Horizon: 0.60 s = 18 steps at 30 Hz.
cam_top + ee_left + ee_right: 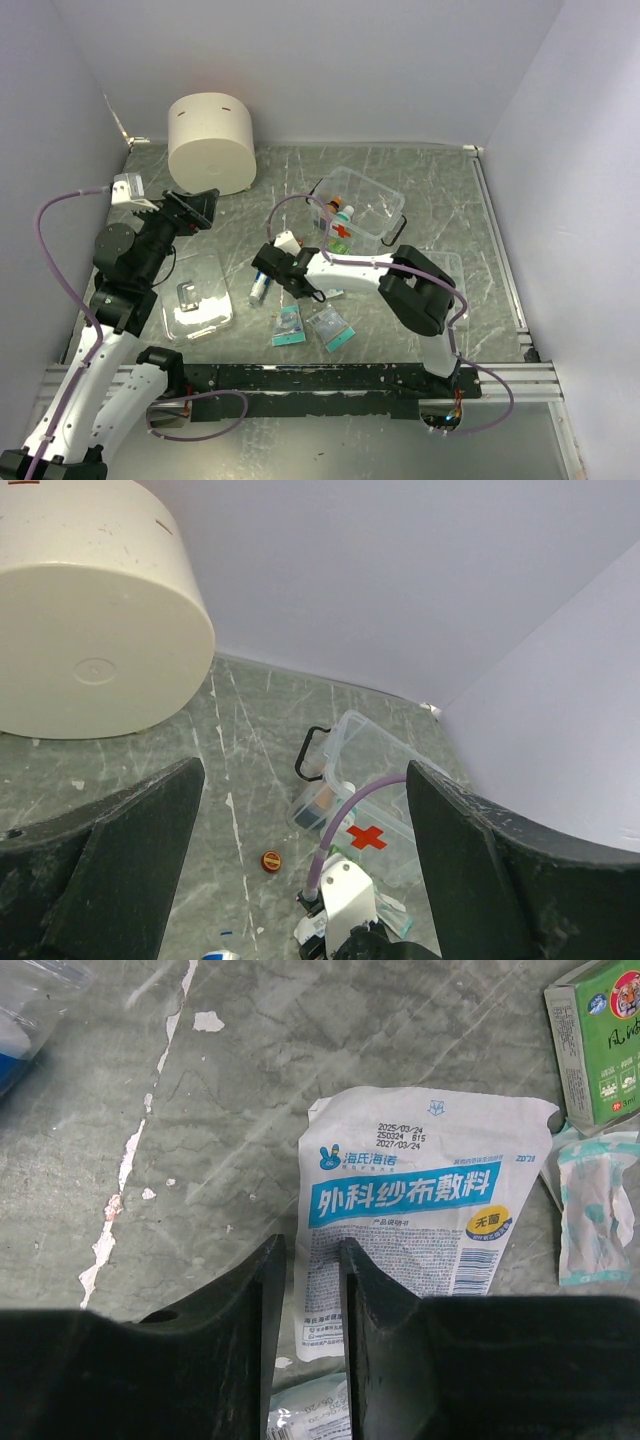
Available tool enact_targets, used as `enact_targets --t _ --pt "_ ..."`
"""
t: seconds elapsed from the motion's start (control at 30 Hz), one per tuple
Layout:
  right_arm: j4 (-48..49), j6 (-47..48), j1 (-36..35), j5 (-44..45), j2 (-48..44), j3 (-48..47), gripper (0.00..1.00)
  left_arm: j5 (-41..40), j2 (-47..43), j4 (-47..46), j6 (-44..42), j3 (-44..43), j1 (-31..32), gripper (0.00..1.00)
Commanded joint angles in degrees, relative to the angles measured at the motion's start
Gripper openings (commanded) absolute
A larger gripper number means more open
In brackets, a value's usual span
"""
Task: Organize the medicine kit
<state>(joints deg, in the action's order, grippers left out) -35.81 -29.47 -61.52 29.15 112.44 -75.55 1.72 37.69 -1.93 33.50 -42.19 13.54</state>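
The medicine kit [362, 205] is a clear box with a red cross and a black handle. It stands open at mid table with small bottles inside, and shows in the left wrist view [372, 780]. My right gripper [287, 270] hovers low in front of the kit. Its jaws stand a narrow gap apart over the left edge of a white gauze packet [420, 1210] that lies flat on the table; the gripper [312, 1245] holds nothing. My left gripper [197, 208] is wide open and empty [305, 770], raised left of the kit.
A large cream cylinder [210, 143] stands at the back left. The clear lid [197, 295] lies front left. A small bottle [260, 288], two teal packets [288, 325] [331, 328], a green box [598, 1040] and a red cap [271, 860] lie loose.
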Motion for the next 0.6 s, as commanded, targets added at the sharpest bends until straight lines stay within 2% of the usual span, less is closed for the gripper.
enact_targets --t 0.0,0.07,0.17,0.23,0.37,0.57 --pt "0.4 -0.4 -0.3 1.1 1.7 -0.4 0.28 1.2 -0.1 -2.3 0.6 0.3 -0.6 0.93" --pt "0.2 -0.7 -0.3 1.3 1.9 -0.4 0.25 1.3 0.0 -2.4 0.6 0.4 -0.6 0.93" --pt "0.2 -1.4 -0.3 1.6 1.9 -0.6 0.12 1.6 0.2 -2.4 0.5 0.3 -0.7 0.93" --pt "0.2 -2.3 -0.3 1.7 1.3 -0.7 0.06 3.2 -0.3 -3.0 -0.4 0.3 -0.7 0.93" --pt "2.4 -3.7 -0.3 1.2 -3.0 0.9 0.0 6.4 -1.7 -5.4 -1.8 1.4 -0.6 0.94" --pt "8.8 -5.2 0.4 -1.4 -12.8 4.8 0.0 8.9 -0.2 -1.6 -1.2 -0.2 -0.6 0.92"
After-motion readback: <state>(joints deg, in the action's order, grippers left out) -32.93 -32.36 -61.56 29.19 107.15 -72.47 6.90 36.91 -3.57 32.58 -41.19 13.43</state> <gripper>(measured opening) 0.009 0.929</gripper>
